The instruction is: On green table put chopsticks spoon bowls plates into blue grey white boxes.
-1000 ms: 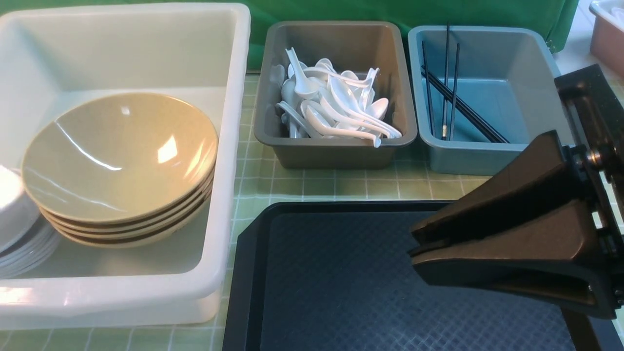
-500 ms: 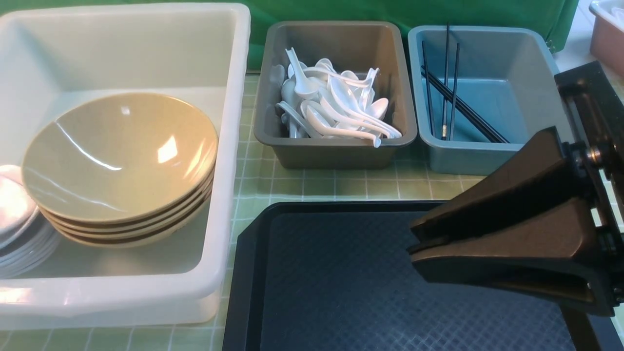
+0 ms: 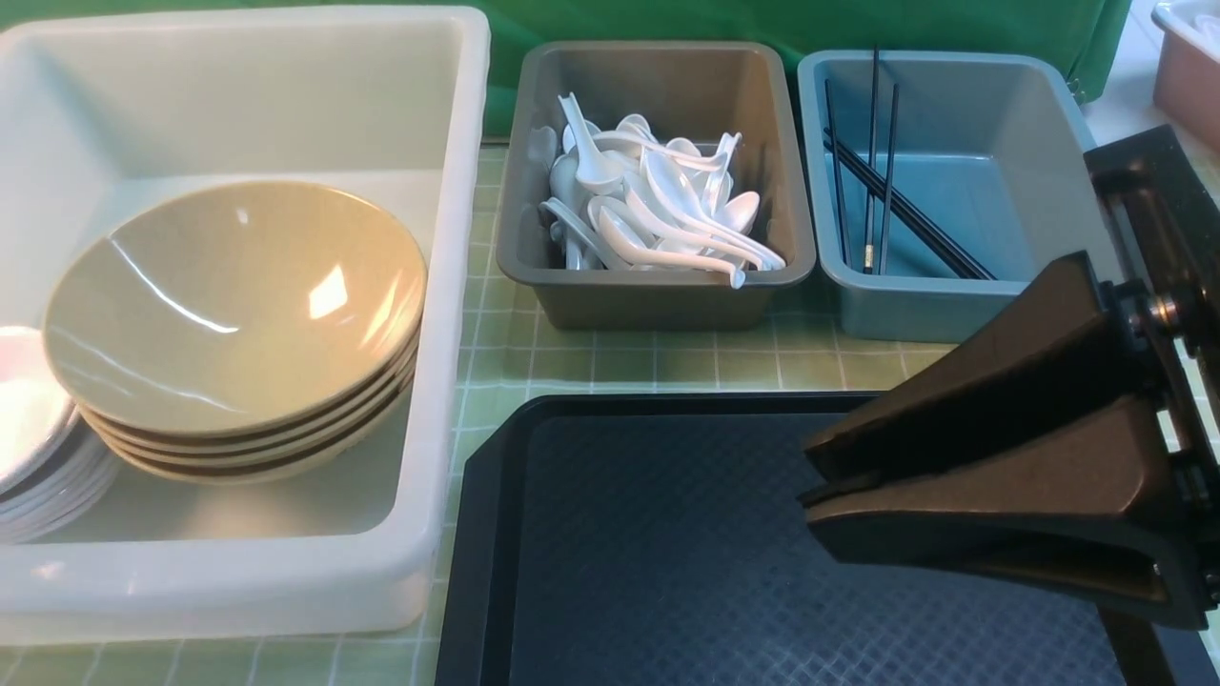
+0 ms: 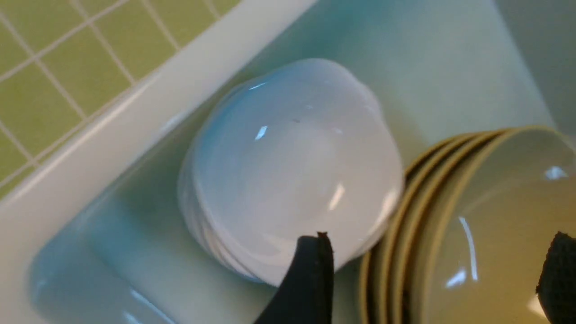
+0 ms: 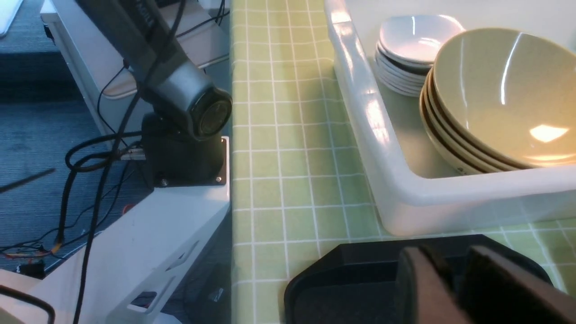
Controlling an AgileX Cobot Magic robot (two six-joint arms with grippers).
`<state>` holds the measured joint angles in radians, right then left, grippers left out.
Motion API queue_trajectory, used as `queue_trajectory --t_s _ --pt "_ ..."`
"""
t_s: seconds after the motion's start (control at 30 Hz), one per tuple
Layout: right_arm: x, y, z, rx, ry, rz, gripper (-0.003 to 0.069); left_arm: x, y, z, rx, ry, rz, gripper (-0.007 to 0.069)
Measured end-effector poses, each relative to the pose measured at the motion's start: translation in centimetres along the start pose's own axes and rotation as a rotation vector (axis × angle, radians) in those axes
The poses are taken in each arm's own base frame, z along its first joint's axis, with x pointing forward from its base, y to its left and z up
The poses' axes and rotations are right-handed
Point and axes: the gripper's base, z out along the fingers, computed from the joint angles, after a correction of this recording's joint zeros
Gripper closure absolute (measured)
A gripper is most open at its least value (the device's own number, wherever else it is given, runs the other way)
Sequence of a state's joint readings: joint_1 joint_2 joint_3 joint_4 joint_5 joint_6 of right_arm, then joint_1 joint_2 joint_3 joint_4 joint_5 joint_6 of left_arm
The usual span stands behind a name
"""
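We see the white box (image 3: 448,286) at the table's (image 3: 620,367) left, holding a stack of tan bowls (image 3: 233,314) and, close to its near wall, a stack of white plates (image 3: 33,448) that the front view cuts off at the edge. The grey box (image 3: 658,286) of white spoons (image 3: 658,214) and the blue box (image 3: 953,305) with black chopsticks (image 3: 882,191) stand side by side behind the black tray (image 3: 496,534), with a strip of bare tablecloth between tray and boxes.

Our right pincer (image 3: 810,476) hangs over the tray's right part, its two fingers nearly together with only a thin slit between them and nothing in it. The tray floor left of it lies open.

The left wrist view gives what the front view lacks: the white plates (image 4: 292,171) sit whole in the stack, touching the tan bowls (image 4: 486,234) on one side and close to the box wall (image 4: 135,135) on the other. Our left pincer (image 4: 432,279) hovers above with its fingers (image 4: 310,279) spread wide apart, one over the plates' rim, the other over the bowls, gripping nothing.

The right wrist view shows the box's outer corner (image 5: 396,198), the free checked table (image 5: 279,135) beside it, and the left arm's base (image 5: 184,148) at the table's edge.
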<state>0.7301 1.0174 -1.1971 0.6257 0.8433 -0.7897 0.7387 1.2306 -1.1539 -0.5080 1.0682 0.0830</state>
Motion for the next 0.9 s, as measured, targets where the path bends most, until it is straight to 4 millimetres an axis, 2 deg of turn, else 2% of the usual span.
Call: queue_trajectory --t_s 0.07,0.1,0.23,0.3,0.4,0.43,0.53,0.7,0.73,0.77,0.8,0.83,0.9 --pt "0.0 0.0 0.0 0.003 0.001 -0.002 0.051 0.9 -2.6 -1.3 0.081 -0.024 0.133 0.003" --pt "0.0 0.0 0.0 0.005 0.001 -0.003 0.051 1.1 -3.0 -1.6 0.095 -0.029 0.147 0.003" --pt "0.0 -0.9 0.0 0.086 -0.008 -0.006 0.0507 4.5 -8.3 -2.7 0.298 0.017 0.465 0.0036" --pt "0.0 -2.0 -0.1 0.16 -0.013 0.02 0.0507 6.5 -10.5 -3.0 0.389 0.062 0.613 0.0061" --pt "0.6 -4.2 -0.1 0.278 0.015 0.081 0.0505 8.8 -12.6 -3.1 0.459 0.117 0.763 0.0109" --pt "0.8 -4.5 -0.2 0.295 0.019 0.095 0.0505 8.9 -12.7 -3.1 0.462 0.118 0.774 0.0111" --pt "2.0 -7.1 -0.8 0.415 0.064 0.227 0.0504 10.7 -13.9 -3.0 0.451 0.14 0.896 0.0192" --pt "5.0 -10.7 -3.5 0.641 0.102 0.476 0.0504 13.0 -14.5 -2.8 0.433 0.184 0.971 0.0394" --pt "5.1 -10.7 -3.7 0.65 0.102 0.486 0.0504 13.1 -14.4 -2.8 0.434 0.183 0.973 0.0412" --pt "6.2 -11.2 -4.6 0.709 0.11 0.555 0.0504 13.8 -14.1 -2.7 0.436 0.188 0.985 0.0484" --pt "6.6 -11.1 -4.8 0.721 0.112 0.574 0.0504 13.9 -14.0 -2.8 0.44 0.182 0.984 0.0492" --pt "8.0 -10.7 -5.6 0.765 0.123 0.624 0.0505 14.7 -13.6 -3.2 0.457 0.163 0.987 0.0573" --pt "8.5 -10.2 -5.9 0.782 0.124 0.64 0.0508 15.2 -13.3 -3.5 0.468 0.154 0.998 0.0597"
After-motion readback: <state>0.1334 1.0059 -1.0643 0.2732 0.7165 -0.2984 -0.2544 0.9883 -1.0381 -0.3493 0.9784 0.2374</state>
